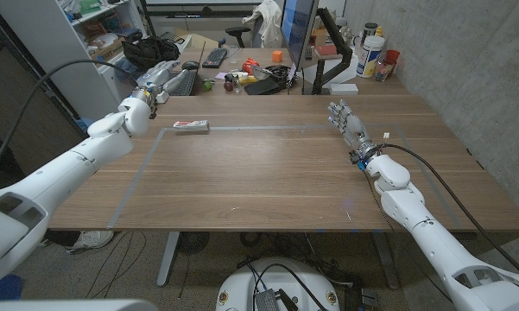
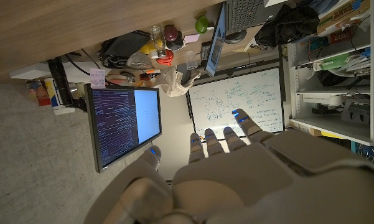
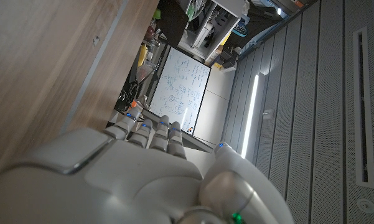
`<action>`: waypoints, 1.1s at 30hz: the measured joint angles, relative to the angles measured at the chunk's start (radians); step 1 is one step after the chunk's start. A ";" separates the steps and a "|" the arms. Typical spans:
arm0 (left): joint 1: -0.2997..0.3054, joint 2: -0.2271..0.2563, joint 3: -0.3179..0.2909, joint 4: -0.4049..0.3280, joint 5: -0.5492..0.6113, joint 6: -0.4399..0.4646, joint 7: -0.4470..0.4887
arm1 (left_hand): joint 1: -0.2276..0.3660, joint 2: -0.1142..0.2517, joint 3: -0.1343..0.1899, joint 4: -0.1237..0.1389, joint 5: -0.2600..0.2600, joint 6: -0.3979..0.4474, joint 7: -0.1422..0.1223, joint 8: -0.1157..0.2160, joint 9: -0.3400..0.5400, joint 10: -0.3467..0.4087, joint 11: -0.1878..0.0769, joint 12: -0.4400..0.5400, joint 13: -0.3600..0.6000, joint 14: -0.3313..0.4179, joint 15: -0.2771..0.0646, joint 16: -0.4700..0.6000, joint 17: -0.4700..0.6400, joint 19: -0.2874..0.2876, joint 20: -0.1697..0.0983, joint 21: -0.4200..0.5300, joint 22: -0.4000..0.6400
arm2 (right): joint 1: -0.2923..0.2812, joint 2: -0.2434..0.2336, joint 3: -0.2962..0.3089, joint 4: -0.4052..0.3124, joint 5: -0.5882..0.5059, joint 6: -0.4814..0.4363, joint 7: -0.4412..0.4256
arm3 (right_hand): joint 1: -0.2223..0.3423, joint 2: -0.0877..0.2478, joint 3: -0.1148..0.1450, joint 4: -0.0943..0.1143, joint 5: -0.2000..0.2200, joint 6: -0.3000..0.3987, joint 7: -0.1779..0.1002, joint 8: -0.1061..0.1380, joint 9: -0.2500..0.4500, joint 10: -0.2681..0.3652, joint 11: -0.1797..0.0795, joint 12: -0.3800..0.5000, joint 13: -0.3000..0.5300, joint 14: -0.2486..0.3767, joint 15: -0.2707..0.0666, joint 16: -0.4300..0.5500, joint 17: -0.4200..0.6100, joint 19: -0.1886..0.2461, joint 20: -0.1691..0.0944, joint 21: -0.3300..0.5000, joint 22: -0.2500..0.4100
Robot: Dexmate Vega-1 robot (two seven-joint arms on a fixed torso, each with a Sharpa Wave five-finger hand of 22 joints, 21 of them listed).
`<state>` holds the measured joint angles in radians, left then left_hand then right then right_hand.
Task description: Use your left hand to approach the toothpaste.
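1. Wooden and brown, the big surface (image 1: 268,173) has thin grey tape lines that make a box shape on it.
2. The left arm (image 1: 78,160) is white and reaches in from the robot's left side, up near the far corner of the tape box.
3. The left hand (image 1: 149,89) is past the far left edge, higher than the wood. Its fingers (image 2: 227,138) are spread and hold nothing.
4. The right hand (image 1: 348,123) stands on the other side, fingers straight and a little apart, with nothing in it.
5. The toothpaste (image 1: 191,127) is small and lies flat just inside the far left tape corner, near the left hand.
6. To do this well, I think the left hand should come down slowly, stay spread, and stop just beside the tube without bumping it.
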<state>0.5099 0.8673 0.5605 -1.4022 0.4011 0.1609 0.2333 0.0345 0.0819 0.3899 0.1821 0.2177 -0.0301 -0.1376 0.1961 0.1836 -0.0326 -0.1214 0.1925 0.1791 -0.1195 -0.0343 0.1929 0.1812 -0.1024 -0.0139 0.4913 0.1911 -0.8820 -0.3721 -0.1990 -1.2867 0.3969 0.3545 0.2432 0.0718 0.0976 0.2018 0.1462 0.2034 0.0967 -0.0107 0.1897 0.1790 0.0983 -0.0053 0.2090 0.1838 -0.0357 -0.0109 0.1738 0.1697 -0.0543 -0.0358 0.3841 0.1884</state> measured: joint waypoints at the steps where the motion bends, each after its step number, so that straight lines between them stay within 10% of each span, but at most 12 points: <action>1: 0.000 0.000 0.000 0.000 0.000 0.000 -0.002 | 0.000 0.000 0.000 0.000 0.000 0.000 0.000 0.000 0.000 0.000 0.000 0.000 0.000 0.000 0.000 0.000 0.000 0.000 0.000 0.000 0.000 | -0.001 0.000 0.000 0.000 0.000 0.000 0.000 | 0.000 0.000 0.000 0.000 0.000 0.000 0.000 0.000 0.000 0.000 0.000 0.000 0.000 0.000 0.000 0.000 0.000 0.000 0.000 0.000 0.000; 33: 0.016 0.013 0.009 -0.010 0.001 0.016 -0.039 | -0.004 -0.004 -0.006 0.000 0.000 0.015 0.004 0.000 0.000 0.003 0.004 0.000 0.000 0.007 -0.001 0.000 0.000 0.000 0.000 0.000 0.000 | -0.012 -0.007 0.002 -0.015 0.001 0.002 -0.002 | 0.000 0.000 0.000 0.000 0.000 0.000 0.000 0.000 0.000 0.000 0.000 0.000 0.000 0.000 0.000 0.000 0.000 0.000 0.000 0.000 0.000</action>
<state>0.5263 0.8808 0.5691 -1.4123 0.4022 0.1766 0.1940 0.0307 0.0779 0.3838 0.1818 0.2177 -0.0154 -0.1336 0.1962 0.1836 -0.0292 -0.1178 0.1924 0.1790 -0.1129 -0.0357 0.1929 0.1814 -0.1024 -0.0139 0.4914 0.1911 -0.8945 -0.3795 -0.1968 -1.3013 0.3982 0.3570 0.2410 0.0718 0.0976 0.2018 0.1462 0.2034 0.0966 -0.0107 0.1897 0.1789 0.0982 -0.0054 0.2090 0.1837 -0.0357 -0.0109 0.1738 0.1697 -0.0544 -0.0357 0.3842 0.1883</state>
